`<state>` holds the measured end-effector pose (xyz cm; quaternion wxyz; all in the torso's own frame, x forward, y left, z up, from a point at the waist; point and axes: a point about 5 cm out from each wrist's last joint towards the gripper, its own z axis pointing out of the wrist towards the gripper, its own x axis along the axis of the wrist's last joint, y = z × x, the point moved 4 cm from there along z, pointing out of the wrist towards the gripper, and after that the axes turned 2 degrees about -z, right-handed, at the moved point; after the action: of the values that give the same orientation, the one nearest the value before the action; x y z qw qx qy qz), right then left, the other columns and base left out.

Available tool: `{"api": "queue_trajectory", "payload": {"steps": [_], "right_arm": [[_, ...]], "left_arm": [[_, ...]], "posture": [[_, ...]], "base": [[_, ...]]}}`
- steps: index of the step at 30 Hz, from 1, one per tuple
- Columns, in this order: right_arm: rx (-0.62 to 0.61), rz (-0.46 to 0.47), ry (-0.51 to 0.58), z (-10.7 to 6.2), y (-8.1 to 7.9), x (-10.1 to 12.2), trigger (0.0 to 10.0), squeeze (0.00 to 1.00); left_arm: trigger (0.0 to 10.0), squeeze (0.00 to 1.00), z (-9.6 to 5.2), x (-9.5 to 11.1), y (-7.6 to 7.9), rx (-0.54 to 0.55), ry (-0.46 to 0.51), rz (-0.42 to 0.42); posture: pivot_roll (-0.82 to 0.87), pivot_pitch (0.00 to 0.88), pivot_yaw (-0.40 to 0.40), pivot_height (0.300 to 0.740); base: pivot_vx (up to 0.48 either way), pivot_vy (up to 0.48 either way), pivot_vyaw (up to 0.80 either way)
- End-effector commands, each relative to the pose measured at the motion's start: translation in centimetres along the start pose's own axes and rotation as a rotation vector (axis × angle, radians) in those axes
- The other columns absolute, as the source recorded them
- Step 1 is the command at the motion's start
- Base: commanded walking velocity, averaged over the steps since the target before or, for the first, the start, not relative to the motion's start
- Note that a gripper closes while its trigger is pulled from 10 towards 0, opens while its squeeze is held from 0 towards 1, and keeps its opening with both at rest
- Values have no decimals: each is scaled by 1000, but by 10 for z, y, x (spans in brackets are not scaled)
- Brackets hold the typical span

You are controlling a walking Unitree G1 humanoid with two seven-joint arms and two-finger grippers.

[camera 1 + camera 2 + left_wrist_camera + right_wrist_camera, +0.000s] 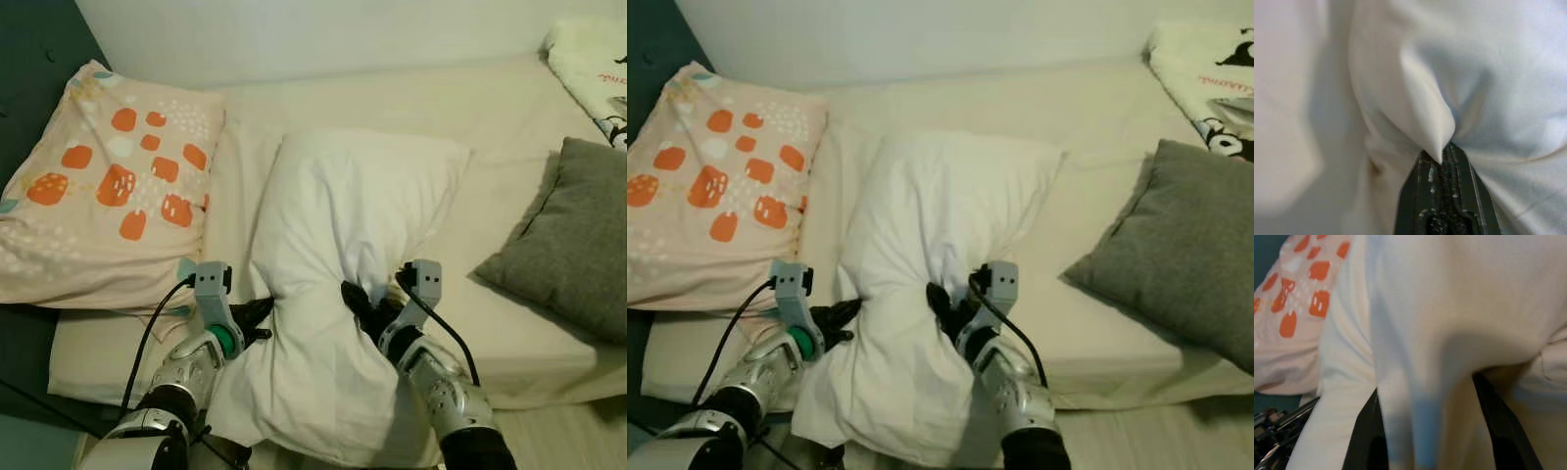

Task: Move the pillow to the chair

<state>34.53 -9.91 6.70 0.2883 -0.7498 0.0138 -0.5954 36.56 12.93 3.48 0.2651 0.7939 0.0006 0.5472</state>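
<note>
Two grippers engaged on plump white fabric pillow, which is pinched in at its middle, near end hung over near edge of cream mattress. Left gripper clamped shut on fold of pillow's left side. Right gripper pressed into right side, fingers spread with fabric bunched between. Orange-spotted peach pillow lain at left, grey square cushion at right.
</note>
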Motion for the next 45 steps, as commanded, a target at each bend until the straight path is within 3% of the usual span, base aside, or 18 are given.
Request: {"api": "queue_trajectory", "payload": {"steps": [1,4,8,13,17,20,21,22,29,33,35,38,39,40,41,42,43,45], "right_arm": [[32,-25,-42,0,-13,-13,0,0],[63,-82,28,1,-21,4,0,0],[64,-98,70,2,-22,14,0,0],[68,-142,156,1,-28,37,0,0],[81,-166,186,1,-36,48,0,0],[87,-163,191,1,-38,49,0,0],[92,-148,209,2,-42,54,0,0],[91,-144,214,3,-44,56,0,0],[101,-154,240,3,-54,63,0,0],[94,-154,295,1,-60,79,0,0],[34,-169,342,0,-55,94,0,0],[-10,-172,362,0,-49,99,0,0],[-52,-188,378,0,-43,104,4549,0],[-78,-199,387,0,-40,107,4549,0],[-116,-212,407,-1,-35,113,10000,0],[-116,-212,407,-1,-35,113,10000,0],[-144,-245,425,-1,-32,118,10000,0],[-141,-303,436,-2,-32,121,10000,0]], "left_arm": [[0,0,-4,15,-7,17,63,38],[0,0,-4,34,-4,7,143,64],[0,0,-4,39,2,-8,171,94],[0,0,-3,61,24,-37,282,137],[0,0,-2,84,42,-47,376,103],[0,0,-3,89,48,-61,391,102],[0,0,-4,95,65,-100,414,122],[0,0,-4,98,71,-111,424,126],[0,0,-5,110,88,-148,468,115],[0,0,-9,121,99,-179,503,102],[0,0,-13,122,104,-199,502,135],[0,0,-14,120,105,-206,489,171],[0,0,-14,115,105,-203,469,218],[0,0,-15,112,105,-200,456,249],[0,0,-16,108,103,-187,442,291],[0,0,-16,108,103,-187,442,291],[10000,0,-16,105,101,-174,431,326],[10000,0,-17,102,99,-155,419,355]], "posture": [[-32,2,131,610],[-14,0,130,610],[-12,0,131,610],[0,0,107,610],[2,0,99,610],[2,0,99,610],[1,0,98,610],[1,0,98,610],[-3,0,100,610],[-8,0,99,610],[-7,0,97,610],[-6,0,97,610],[-2,0,96,610],[-2,0,96,610],[-1,0,96,610],[-1,0,96,610],[3,2,95,610],[3,3,95,610]], "base": [[0,0,0],[0,0,0],[0,0,0],[0,0,0],[0,0,0],[0,0,0],[0,0,0],[0,0,0],[0,0,0],[0,0,0],[0,0,0],[0,0,0],[0,0,0],[0,0,0],[0,0,0],[0,0,0],[0,0,0],[0,0,0]]}}
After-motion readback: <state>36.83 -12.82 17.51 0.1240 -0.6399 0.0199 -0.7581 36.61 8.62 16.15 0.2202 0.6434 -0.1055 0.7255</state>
